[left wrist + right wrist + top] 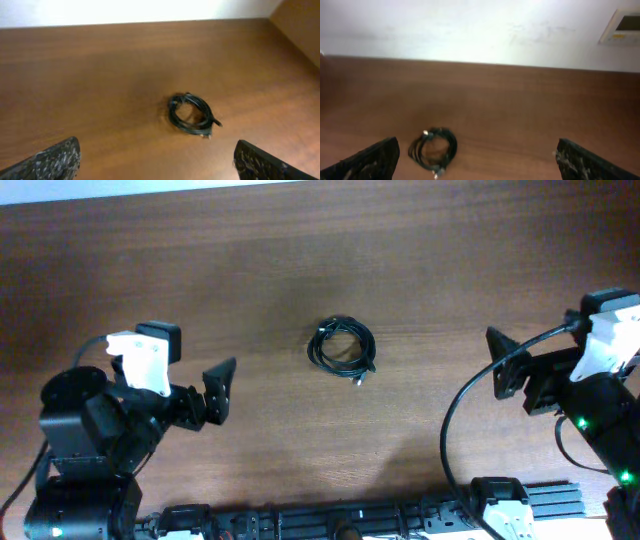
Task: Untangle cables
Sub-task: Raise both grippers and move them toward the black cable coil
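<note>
**Nothing picked up yet: the bundle waits mid-bench**

From where I stand, the cables (342, 347) lie as one small tight coil of thin black cord in the middle of the bench (300, 250), with a little plug (360, 381) poking out on the side nearer the robot. The left tool (220, 392) and the right tool (503, 363) hang well apart from the coil, one on each side. Both are spread wide with nothing between their fingers, which both wrist views confirm.

I'd say this is the very start: the approach, before any grasp. The next move looks to call for one tool to come in and pinch the coil at its rim or by the loose plug end. The other would then take a separate strand so the loops can be drawn apart. The cord is thin and lies flat on the wood, so the fingers would need to close low.
</note>
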Available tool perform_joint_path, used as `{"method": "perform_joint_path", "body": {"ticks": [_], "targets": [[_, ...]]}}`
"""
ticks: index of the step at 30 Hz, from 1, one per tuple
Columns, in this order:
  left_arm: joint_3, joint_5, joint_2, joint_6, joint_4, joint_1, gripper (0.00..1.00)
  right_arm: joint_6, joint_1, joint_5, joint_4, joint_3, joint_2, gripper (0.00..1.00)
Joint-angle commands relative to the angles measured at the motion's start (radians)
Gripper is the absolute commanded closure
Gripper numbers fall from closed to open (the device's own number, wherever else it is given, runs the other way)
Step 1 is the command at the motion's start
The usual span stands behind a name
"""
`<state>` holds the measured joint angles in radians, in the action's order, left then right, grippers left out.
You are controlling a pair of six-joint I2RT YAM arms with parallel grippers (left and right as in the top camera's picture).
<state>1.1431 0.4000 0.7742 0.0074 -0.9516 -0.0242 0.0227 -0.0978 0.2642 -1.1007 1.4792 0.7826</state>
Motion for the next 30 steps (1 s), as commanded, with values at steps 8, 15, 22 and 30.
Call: {"method": "perform_joint_path", "body": {"ticks": [8, 15, 22, 30], "targets": [[0.016, 0.128, 0.042, 0.014, 0.056, -0.004, 0.01, -0.109, -0.005, 0.154, -0.074, 0.000, 0.305, 0.01], [0.016, 0.128, 0.102, 0.014, 0.053, -0.004, 0.01, -0.106, 0.128, 0.195, -0.115, 0.000, 0.544, 0.01], [0.016, 0.136, 0.125, -0.042, 0.049, -0.004, 0.01, -0.105, 0.320, 0.030, -0.099, 0.000, 0.730, 0.01], [0.016, 0.165, 0.125, -0.110, 0.054, -0.004, 0.01, -0.101, 0.427, -0.076, -0.095, 0.000, 0.910, 0.04]]}}
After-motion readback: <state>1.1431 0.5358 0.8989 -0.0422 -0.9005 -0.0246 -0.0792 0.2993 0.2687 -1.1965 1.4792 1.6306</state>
